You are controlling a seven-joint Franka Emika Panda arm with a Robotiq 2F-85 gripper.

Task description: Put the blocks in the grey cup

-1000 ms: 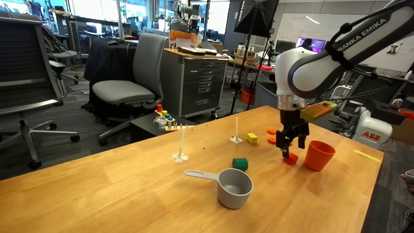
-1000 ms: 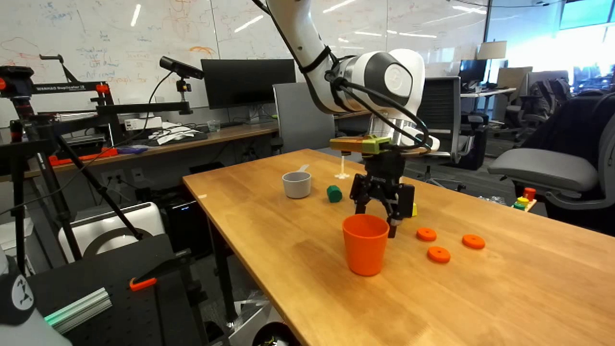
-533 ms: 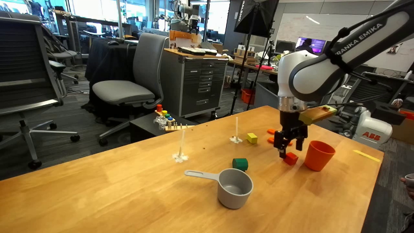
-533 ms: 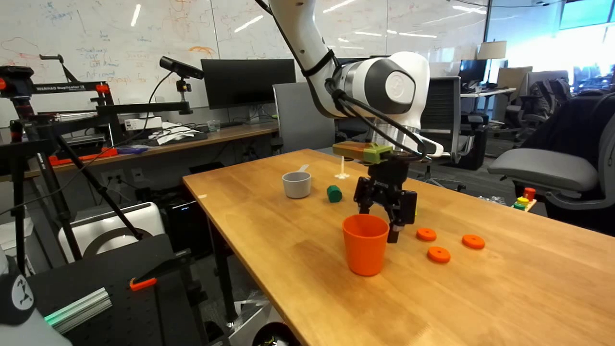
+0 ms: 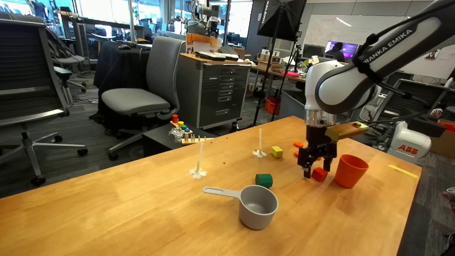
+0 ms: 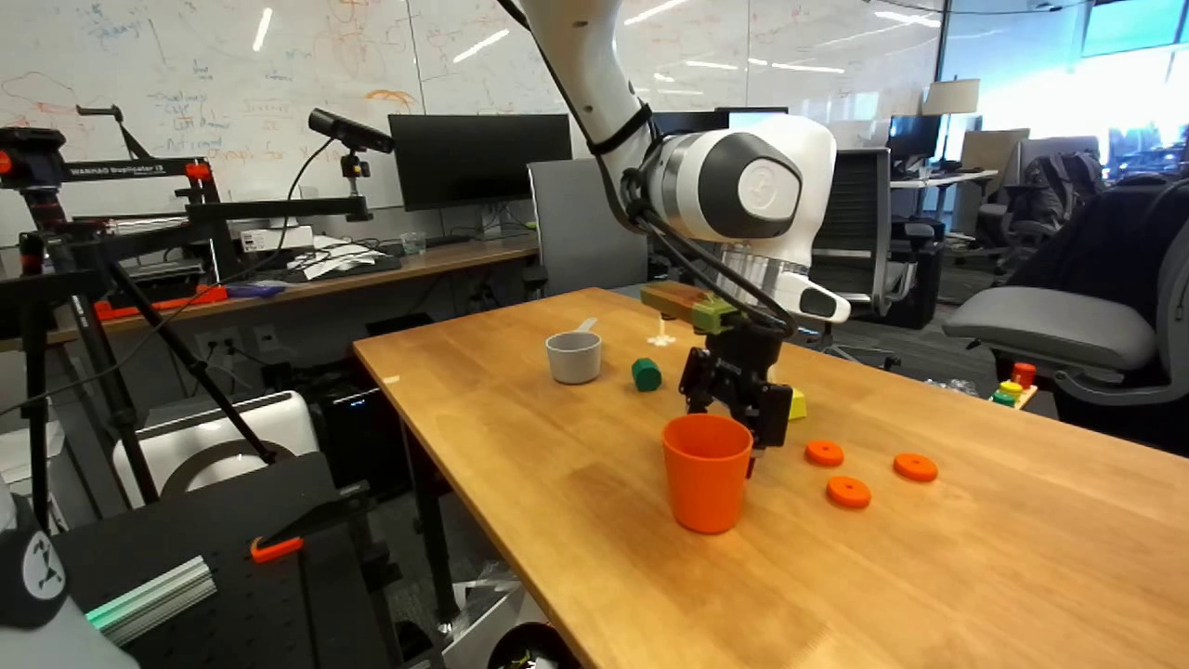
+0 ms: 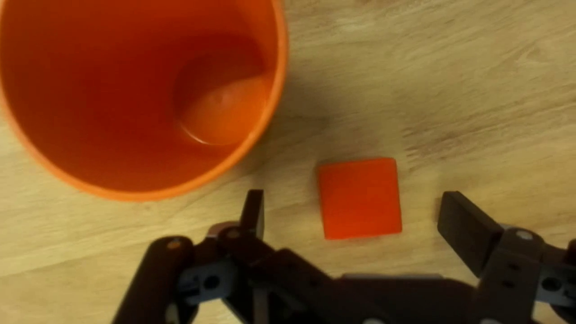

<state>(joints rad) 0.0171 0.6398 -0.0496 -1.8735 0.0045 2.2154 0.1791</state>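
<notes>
Black gripper (image 5: pixel 316 171), spread wide, empty, straddles the red cubic block (image 7: pixel 360 199) beside the tapered orange plastic cup (image 5: pixel 350 173). Likely pre-grasp; next, close

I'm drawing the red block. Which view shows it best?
The wrist view: the red block is big and uncovered. An exterior view shows the block small; in an exterior view, the orange cup probably hides it.

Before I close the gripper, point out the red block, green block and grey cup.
Red block (image 7: pixel 361 199): wrist view, middle of its top face.
Green block (image 5: pixel 263 180): in an exterior view, middle of its visible side.
Grey cup (image 5: pixel 253 220): in an exterior view, outer wall below the rim.
</notes>
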